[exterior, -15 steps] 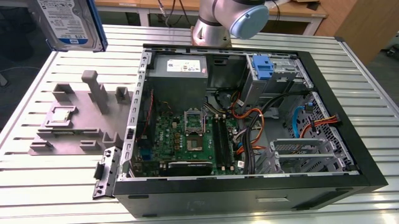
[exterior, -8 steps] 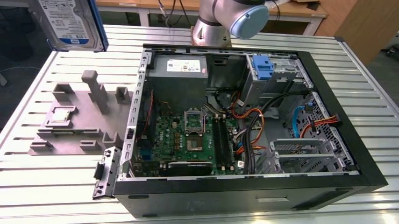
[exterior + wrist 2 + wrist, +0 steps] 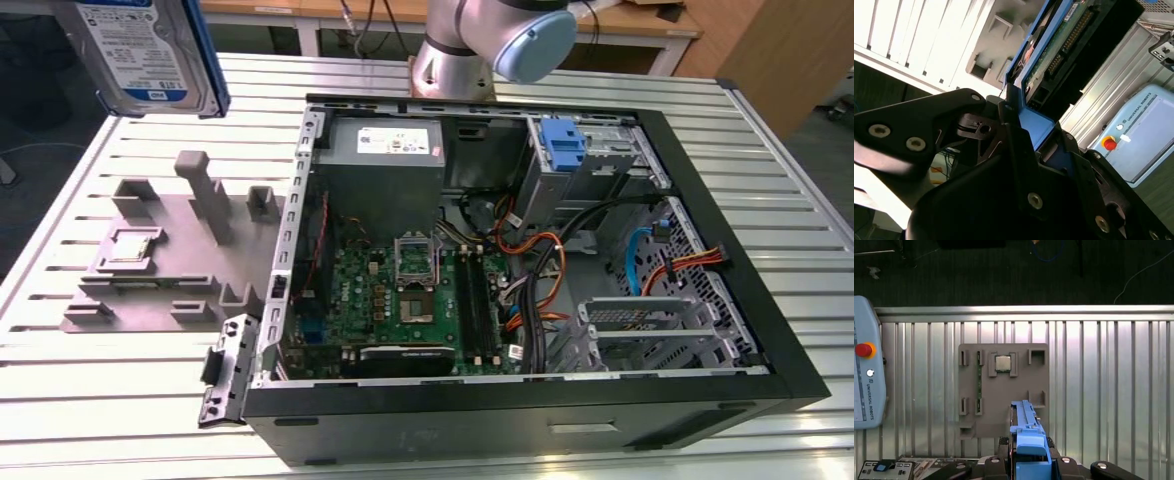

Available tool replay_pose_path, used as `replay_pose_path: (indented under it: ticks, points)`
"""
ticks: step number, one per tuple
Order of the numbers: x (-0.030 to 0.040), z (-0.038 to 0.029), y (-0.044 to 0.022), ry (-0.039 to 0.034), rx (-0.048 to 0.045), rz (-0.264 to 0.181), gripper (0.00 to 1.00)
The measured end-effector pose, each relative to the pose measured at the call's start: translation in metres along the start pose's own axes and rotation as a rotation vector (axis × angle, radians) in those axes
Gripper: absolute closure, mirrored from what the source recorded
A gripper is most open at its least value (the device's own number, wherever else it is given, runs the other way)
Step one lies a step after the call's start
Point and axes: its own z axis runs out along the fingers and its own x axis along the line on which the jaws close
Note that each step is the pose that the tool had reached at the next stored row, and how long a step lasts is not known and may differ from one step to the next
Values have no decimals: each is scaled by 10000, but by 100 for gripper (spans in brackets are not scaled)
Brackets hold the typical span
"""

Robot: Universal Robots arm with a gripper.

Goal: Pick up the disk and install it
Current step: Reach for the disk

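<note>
Disk (image 3: 147, 50) hung aloft over the ribbed counter (image 3: 107, 390), clear of the open computer case (image 3: 467, 415), above the grey fixture plate (image 3: 147, 290) | pincer (image 3: 1026, 130) clamped on its blue carrier (image 3: 1029, 440) edge | judged stiff, dense, shock-fragile; best held by side rails, off the circuit board (image 3: 1064, 45).

You have the gripper (image 3: 1034, 125) clamped on the disk (image 3: 147, 50), holding it upright and high beside the arm (image 3: 461, 50).
</note>
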Motion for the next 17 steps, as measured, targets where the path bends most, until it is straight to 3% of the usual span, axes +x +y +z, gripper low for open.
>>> replay_pose_path:
  ticks: [8,17]
  points:
    - [169,9,-18,36,2,0,63]
    - [176,16,-208,47,1,-1,63]
